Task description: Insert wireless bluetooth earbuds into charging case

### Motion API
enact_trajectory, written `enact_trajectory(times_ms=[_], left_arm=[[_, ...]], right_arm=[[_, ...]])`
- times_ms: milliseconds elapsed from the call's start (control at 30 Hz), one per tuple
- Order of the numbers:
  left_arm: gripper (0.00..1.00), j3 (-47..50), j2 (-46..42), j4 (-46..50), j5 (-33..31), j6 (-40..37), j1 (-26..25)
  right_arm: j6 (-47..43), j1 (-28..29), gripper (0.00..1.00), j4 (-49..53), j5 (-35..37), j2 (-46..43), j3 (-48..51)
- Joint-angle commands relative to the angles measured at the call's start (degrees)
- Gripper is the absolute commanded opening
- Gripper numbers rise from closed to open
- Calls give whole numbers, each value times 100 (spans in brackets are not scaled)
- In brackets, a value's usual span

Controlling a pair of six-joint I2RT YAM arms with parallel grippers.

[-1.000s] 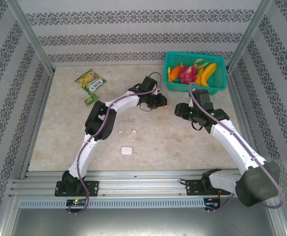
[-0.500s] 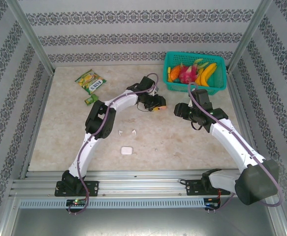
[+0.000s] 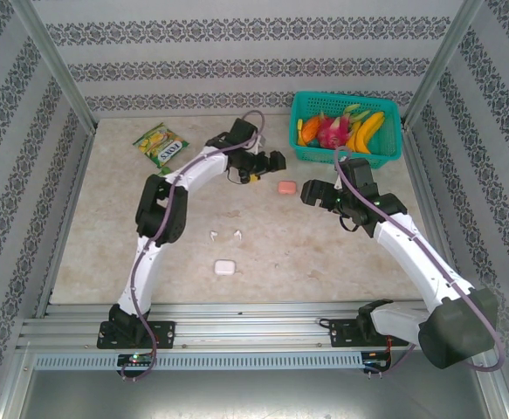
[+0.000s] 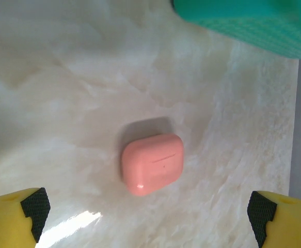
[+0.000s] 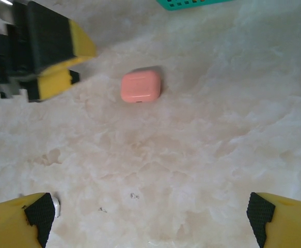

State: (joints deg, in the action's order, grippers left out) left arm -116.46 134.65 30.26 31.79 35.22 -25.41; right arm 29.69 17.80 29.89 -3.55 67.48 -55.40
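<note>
The pale marbled worktop [image 3: 106, 236] carries a teal basket [image 3: 346, 159] of fruit at its far right. Left of the basket, the left gripper [image 4: 146, 219] has its yellow fingers spread wide with nothing between them, facing a closed coral-pink charging case [image 4: 152, 164] that lies free on the worktop near its fingertips, untouched. The right gripper [image 5: 150, 217], to the right of that case, is likewise wide open and holds nothing. Well apart on the near side lies a white charging case [image 3: 224, 267], and a little farther off two white earbuds [image 3: 211, 235] lie loose on the worktop, outside either case.
</note>
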Motion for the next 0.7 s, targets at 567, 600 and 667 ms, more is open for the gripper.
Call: enact_trajectory(times_ms=[567, 600, 667], left_arm=[[100, 3848, -4262, -833, -2990, -645, 1187], [100, 3986, -4369, -880, -3063, -596, 1255], [100, 4309, -4615, -1072, -2994, -448, 1454]], right_arm=[[1617, 2989, 92, 384, 873, 2337, -1244], [1778, 3136, 92, 492, 906, 2558, -1415], [2132, 3443, 91, 784, 993, 3039, -1842]])
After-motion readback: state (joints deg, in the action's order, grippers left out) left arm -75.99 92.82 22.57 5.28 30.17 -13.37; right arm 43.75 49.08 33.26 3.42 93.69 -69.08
